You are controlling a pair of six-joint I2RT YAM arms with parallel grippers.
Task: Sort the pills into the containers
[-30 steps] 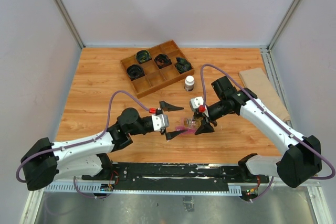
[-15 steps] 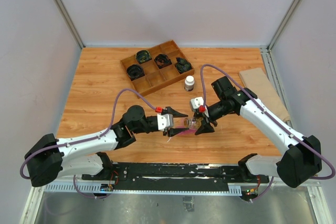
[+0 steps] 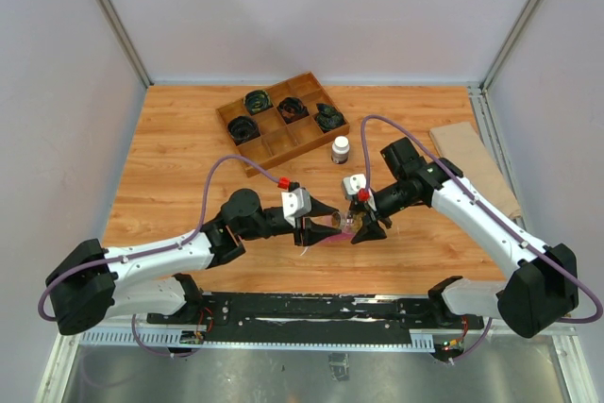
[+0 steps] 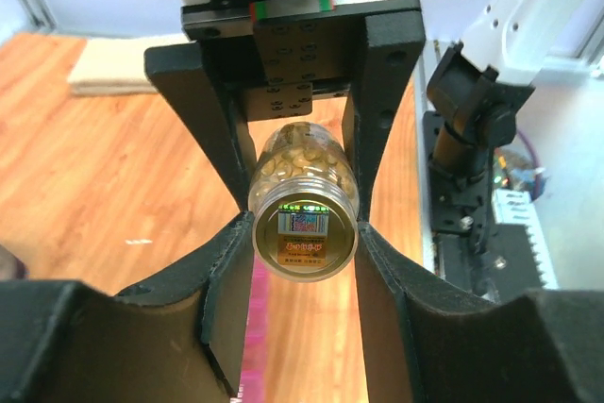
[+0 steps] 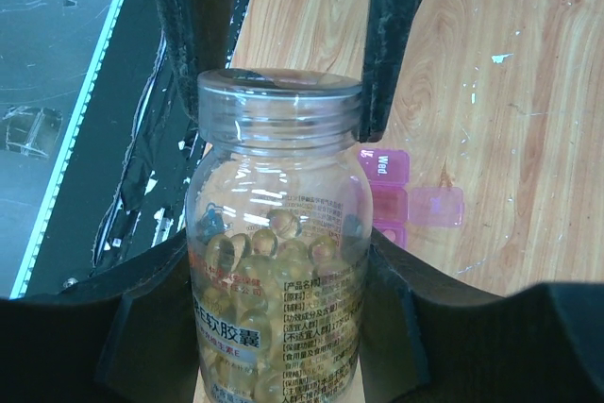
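L pincer (image 4: pixel 304 229) closed in on jar (image 5: pixel 278 261); wood tabletop (image 3: pixel 179 158), pale walls (image 3: pixel 302 16).

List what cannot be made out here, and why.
- Right wrist view: the jar hides part of the pink strip; compartments cannot be counted.
- Top view: the left fingers and right fingers cover much of that strip.
- Left wrist view: the sticker on the jar's end is too small to read.
- Top view: the dark coils in the wooden tray are too small to identify.
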